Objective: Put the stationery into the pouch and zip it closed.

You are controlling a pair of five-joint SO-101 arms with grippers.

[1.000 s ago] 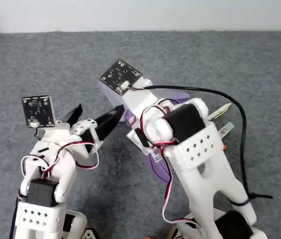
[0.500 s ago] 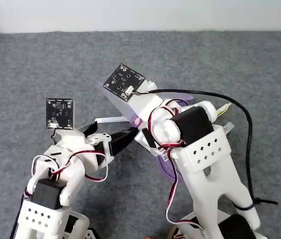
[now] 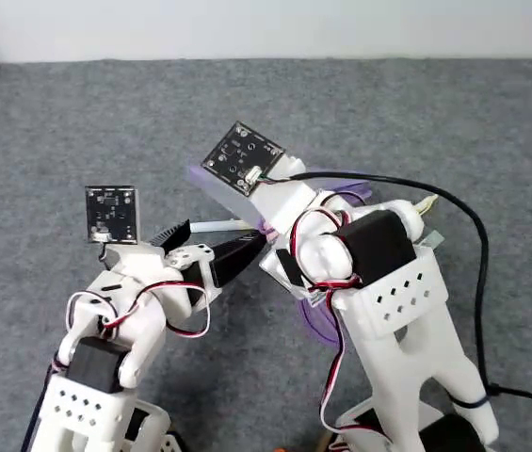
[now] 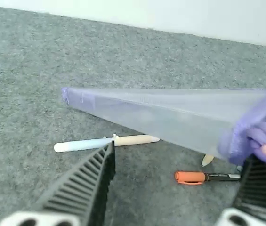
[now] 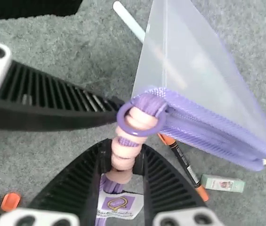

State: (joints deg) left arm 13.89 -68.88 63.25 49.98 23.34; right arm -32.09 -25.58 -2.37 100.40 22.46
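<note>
grey, carpeted desk (image 3: 416, 113) spreads below. right pincer (image 5: 123, 149) clamps the zip pull (image 5: 129, 123) of the pouch (image 5: 184, 80); left pincer (image 4: 182, 159) gapes at nine o'clock.

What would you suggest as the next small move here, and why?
Probably close the left gripper on the pouch at its zip-end corner: it is open beside that corner, the right gripper pinches the zip pull, and the white pen and orange marker lie outside on the carpet.

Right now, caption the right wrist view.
Right gripper shut on the pink ribbed zip pull of a translucent purple-zipped pouch.
</note>
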